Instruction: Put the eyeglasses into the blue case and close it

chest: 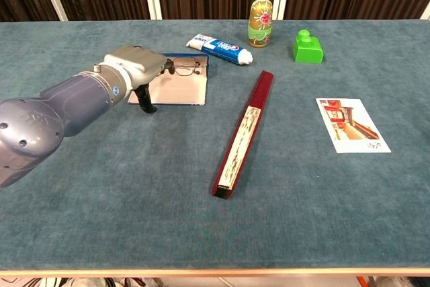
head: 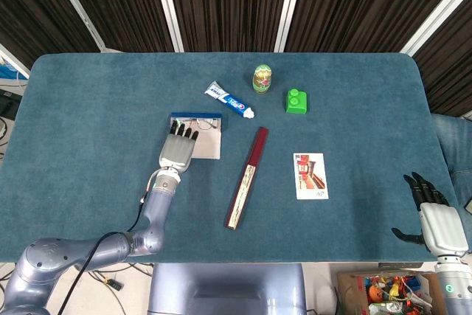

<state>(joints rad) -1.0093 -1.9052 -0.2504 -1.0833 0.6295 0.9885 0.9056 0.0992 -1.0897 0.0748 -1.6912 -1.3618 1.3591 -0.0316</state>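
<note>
The blue case lies open and flat left of the table's middle, pale lining up, blue rim at its far edge. The eyeglasses rest inside along that far edge, also plain in the chest view as thin-framed eyeglasses on the case. My left hand lies flat over the case's left part, fingertips reaching the left end of the glasses; whether they touch is hidden. In the chest view the left hand covers the case's left corner. My right hand hangs off the table's near right edge, fingers apart, holding nothing.
A toothpaste tube, a nesting doll and a green block stand beyond the case. A long dark red box lies diagonally just right of the case. A picture card lies further right.
</note>
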